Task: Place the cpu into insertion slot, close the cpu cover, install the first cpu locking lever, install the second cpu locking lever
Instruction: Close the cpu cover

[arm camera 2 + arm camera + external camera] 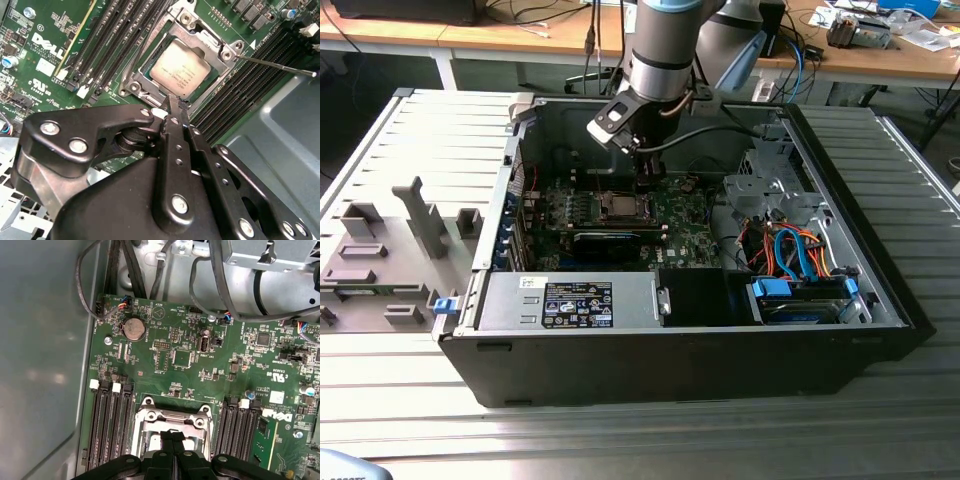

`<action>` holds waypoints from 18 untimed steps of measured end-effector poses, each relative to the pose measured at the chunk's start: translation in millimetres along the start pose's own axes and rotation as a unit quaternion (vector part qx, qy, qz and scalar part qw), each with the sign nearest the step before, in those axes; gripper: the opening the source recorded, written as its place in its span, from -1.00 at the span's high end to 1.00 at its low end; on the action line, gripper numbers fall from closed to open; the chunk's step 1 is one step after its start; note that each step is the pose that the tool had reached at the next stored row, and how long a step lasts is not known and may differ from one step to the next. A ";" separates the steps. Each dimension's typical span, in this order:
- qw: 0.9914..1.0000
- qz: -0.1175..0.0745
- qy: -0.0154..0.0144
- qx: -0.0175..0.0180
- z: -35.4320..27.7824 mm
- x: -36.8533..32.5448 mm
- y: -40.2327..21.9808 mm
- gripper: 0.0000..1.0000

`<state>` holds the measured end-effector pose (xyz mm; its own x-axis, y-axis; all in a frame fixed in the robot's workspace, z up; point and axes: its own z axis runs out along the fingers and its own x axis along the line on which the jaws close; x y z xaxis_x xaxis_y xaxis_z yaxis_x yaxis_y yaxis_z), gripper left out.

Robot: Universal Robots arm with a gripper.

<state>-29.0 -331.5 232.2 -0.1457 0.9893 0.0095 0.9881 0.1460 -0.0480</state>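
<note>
In the second wrist view the cpu point(181, 67), a dull silver square, lies in the insertion slot point(131, 86) on the green board. The silvery cpu cover point(200, 36) lies flat around it, framing the chip. My gripper point(174, 106) is shut with nothing between its black fingers point(172, 150), and its tips are at the cover's near edge. One thin wire locking lever point(275, 64) juts out sideways from the socket corner, and another point(150, 42) runs along the opposite side. From outside, the gripper point(642, 182) hangs just beside the cpu point(618, 206). The first wrist view has the gripper point(173, 439) over the cover point(172, 416).
Long black memory slots point(125, 30) flank the socket on both sides. A grey case wall point(280, 135) stands close by. A black card point(610, 240), a drive cage with orange and blue cables point(790, 250) and the power supply point(570, 300) crowd the case. Grey fixtures point(400, 240) sit outside it.
</note>
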 end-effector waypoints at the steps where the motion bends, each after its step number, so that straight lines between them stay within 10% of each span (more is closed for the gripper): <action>1: 1.000 0.000 0.000 0.000 0.7 0.1 -1.0 0.79; 18: 1.000 0.000 0.000 0.000 7.7 2.2 -15.3 0.79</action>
<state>-44.7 -331.5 225.3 -0.1457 0.9893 0.0094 0.9881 0.1460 -0.0481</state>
